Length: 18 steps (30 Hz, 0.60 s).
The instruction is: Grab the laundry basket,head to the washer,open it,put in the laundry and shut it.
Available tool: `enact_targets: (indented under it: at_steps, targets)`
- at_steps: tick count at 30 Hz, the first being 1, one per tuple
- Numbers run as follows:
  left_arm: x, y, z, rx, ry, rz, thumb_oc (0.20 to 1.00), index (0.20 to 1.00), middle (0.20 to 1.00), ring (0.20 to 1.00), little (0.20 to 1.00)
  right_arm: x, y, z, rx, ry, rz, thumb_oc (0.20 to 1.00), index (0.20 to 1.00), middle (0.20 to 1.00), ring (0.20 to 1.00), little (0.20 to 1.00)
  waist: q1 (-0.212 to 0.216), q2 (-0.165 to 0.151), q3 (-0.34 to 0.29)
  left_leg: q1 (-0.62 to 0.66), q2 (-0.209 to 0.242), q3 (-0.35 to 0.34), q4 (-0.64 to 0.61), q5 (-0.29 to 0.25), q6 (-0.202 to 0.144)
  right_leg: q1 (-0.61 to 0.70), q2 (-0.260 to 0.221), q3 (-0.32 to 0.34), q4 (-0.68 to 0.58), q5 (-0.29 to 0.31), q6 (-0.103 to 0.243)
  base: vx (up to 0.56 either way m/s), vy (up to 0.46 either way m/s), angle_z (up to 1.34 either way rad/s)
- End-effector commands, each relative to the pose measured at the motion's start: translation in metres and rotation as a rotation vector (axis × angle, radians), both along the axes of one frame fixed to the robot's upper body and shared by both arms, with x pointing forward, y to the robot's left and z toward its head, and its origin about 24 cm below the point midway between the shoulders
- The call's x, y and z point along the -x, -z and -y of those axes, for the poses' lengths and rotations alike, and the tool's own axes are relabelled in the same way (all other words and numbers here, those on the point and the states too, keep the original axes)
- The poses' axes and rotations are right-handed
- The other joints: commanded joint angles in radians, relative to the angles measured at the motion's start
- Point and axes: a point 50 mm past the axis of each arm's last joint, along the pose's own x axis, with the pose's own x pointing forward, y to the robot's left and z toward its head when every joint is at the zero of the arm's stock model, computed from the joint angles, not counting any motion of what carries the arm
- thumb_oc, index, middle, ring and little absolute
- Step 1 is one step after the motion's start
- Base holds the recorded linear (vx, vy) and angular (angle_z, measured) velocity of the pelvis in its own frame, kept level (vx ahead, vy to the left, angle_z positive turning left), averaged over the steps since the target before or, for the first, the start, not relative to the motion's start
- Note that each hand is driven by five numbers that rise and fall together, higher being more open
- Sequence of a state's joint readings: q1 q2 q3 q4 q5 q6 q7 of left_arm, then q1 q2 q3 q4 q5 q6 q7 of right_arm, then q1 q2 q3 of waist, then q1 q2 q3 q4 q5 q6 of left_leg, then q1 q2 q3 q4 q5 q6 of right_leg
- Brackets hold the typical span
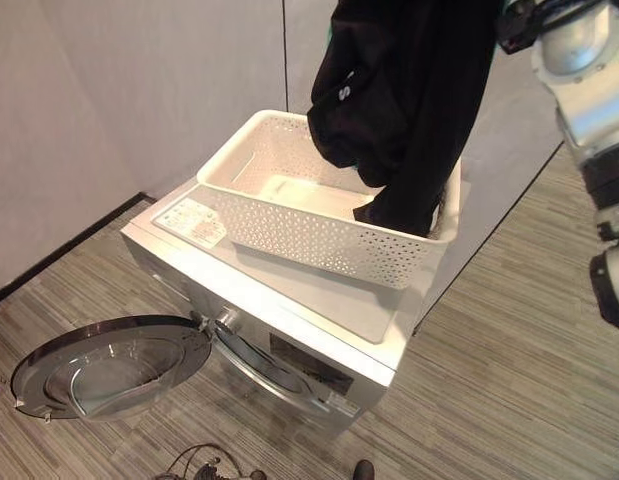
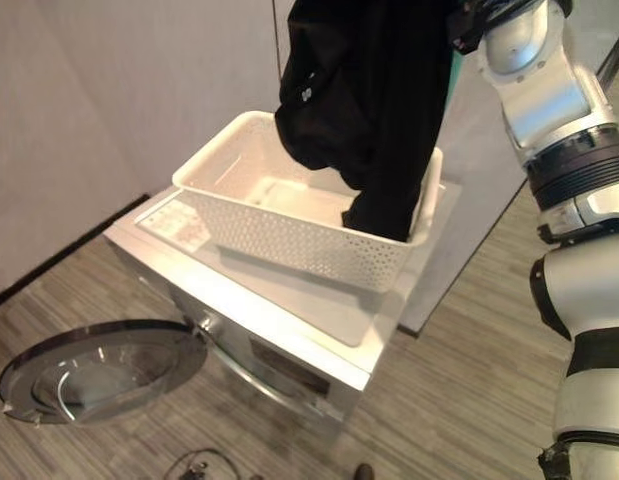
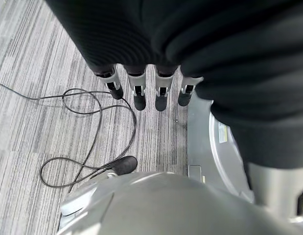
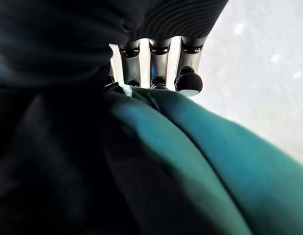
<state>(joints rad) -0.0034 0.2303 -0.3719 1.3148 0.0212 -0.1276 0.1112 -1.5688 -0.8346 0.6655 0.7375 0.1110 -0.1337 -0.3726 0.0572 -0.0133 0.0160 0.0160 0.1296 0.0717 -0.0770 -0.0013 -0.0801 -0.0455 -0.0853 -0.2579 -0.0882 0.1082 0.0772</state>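
My right hand (image 4: pixel 156 66) has its fingers curled into the dark clothes (image 1: pixel 409 90), which hang straight down from them with the tail still in the basket (image 1: pixel 289 225); the open washer door (image 1: pixel 109 365) lies well below, nearer my slack-fingered left hand (image 3: pixel 146 90).

- Laundry basket (image 1: pixel 319 235): white plastic, matt, its walls pierced with small holes.
- Black garment (image 1: pixel 409 90): soft matt cloth, hanging in folds; teal cloth (image 4: pixel 215 161) shows beside it, smooth and matt.
- Washer (image 1: pixel 289 345): silver-grey front with a satin sheen, smooth pale top.
- Washer door (image 1: pixel 109 370): glossy clear window in a shiny dark, smoky ring.
- Floor (image 1: pixel 509 380): streaked grey, matt, finely ribbed.
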Motion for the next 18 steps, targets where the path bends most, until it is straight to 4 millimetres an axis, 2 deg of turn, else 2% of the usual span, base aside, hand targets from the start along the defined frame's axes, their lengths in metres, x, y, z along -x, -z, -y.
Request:
enact_targets:
  at_steps: [1, 2, 4, 5, 9, 10, 11, 14, 18]
  targets:
    - [-0.003, -0.005, -0.027, -0.112, 0.059, -0.034, 1.000, 1.000, 1.000, 1.000, 1.000, 0.055, -0.078, 0.023, -0.128, 0.016, 0.316, 0.200, 0.200, 0.200, 0.200, 0.200, 0.036, -0.125, -0.047, 0.032, -0.045, -0.003, -0.003, -0.032, 0.009, 0.122, -0.032, 0.034, 0.035, -0.143, 0.048, 0.00, 0.049, 0.08]
    - [-0.003, -0.005, -0.027, -0.112, 0.059, -0.034, 1.000, 1.000, 1.000, 1.000, 1.000, 0.056, -0.079, 0.023, -0.127, 0.016, 0.317, 0.200, 0.200, 0.200, 0.200, 0.200, 0.036, -0.125, -0.047, 0.031, -0.046, -0.004, -0.003, -0.032, 0.009, 0.122, -0.033, 0.034, 0.035, -0.143, 0.049, 0.00, 0.039, 0.09]
    - [-0.001, -0.006, -0.030, -0.126, 0.039, -0.044, 1.000, 1.000, 1.000, 1.000, 1.000, 0.077, -0.091, 0.035, -0.132, 0.031, 0.405, 0.200, 0.200, 0.200, 0.200, 0.200, 0.032, -0.137, -0.053, 0.032, -0.052, -0.007, -0.001, -0.038, 0.013, 0.121, -0.040, 0.030, 0.044, -0.143, 0.053, 0.00, 0.062, 0.08]
    - [-0.001, -0.006, -0.030, -0.126, 0.040, -0.043, 1.000, 1.000, 1.000, 1.000, 1.000, 0.077, -0.091, 0.035, -0.132, 0.032, 0.406, 0.200, 0.200, 0.200, 0.200, 0.200, 0.032, -0.138, -0.052, 0.032, -0.053, -0.007, 0.000, -0.038, 0.014, 0.121, -0.041, 0.030, 0.045, -0.143, 0.054, 0.00, 0.075, 0.11]
    - [0.003, -0.007, -0.036, -0.141, 0.024, -0.055, 1.000, 1.000, 1.000, 1.000, 1.000, 0.109, -0.103, 0.060, -0.124, 0.104, 0.510, 0.200, 0.200, 0.200, 0.200, 0.200, 0.010, -0.147, -0.061, 0.038, -0.070, -0.004, 0.000, -0.051, 0.026, 0.109, -0.057, 0.035, 0.072, -0.138, 0.065, -0.01, 0.085, 0.08]
    - [0.002, -0.007, -0.036, -0.141, 0.025, -0.055, 1.000, 1.000, 1.000, 1.000, 1.000, 0.110, -0.104, 0.060, -0.124, 0.104, 0.510, 0.200, 0.200, 0.200, 0.200, 0.200, 0.012, -0.146, -0.060, 0.038, -0.070, -0.004, 0.000, -0.051, 0.027, 0.108, -0.058, 0.035, 0.072, -0.138, 0.066, -0.02, 0.101, -0.01]
    - [0.004, -0.007, -0.038, -0.147, 0.031, -0.059, 1.000, 1.000, 1.000, 1.000, 1.000, 0.117, -0.106, 0.071, -0.096, 0.179, 0.517, 0.200, 0.200, 0.200, 0.200, 0.200, 0.001, -0.148, -0.061, 0.040, -0.076, 0.001, 0.000, -0.055, 0.030, 0.102, -0.064, 0.041, 0.078, -0.134, 0.070, -0.02, 0.081, -0.13]
    - [0.006, -0.007, -0.040, -0.149, 0.027, -0.064, 1.000, 1.000, 1.000, 1.000, 1.000, 0.122, -0.103, 0.087, -0.094, 0.251, 0.501, 0.200, 0.200, 0.200, 0.200, 0.200, -0.013, -0.144, -0.062, 0.047, -0.086, 0.015, -0.002, -0.062, 0.038, 0.095, -0.073, 0.055, 0.079, -0.126, 0.077, -0.01, 0.089, -0.15]
    - [0.012, -0.007, -0.042, -0.154, 0.006, -0.074, 1.000, 1.000, 1.000, 1.000, 1.000, 0.135, -0.093, 0.115, -0.054, 0.431, 0.513, 0.200, 0.200, 0.200, 0.200, 0.200, -0.041, -0.131, -0.057, 0.055, -0.097, 0.044, -0.006, -0.073, 0.050, 0.074, -0.086, 0.083, 0.077, -0.106, 0.091, -0.03, 0.078, -0.38]
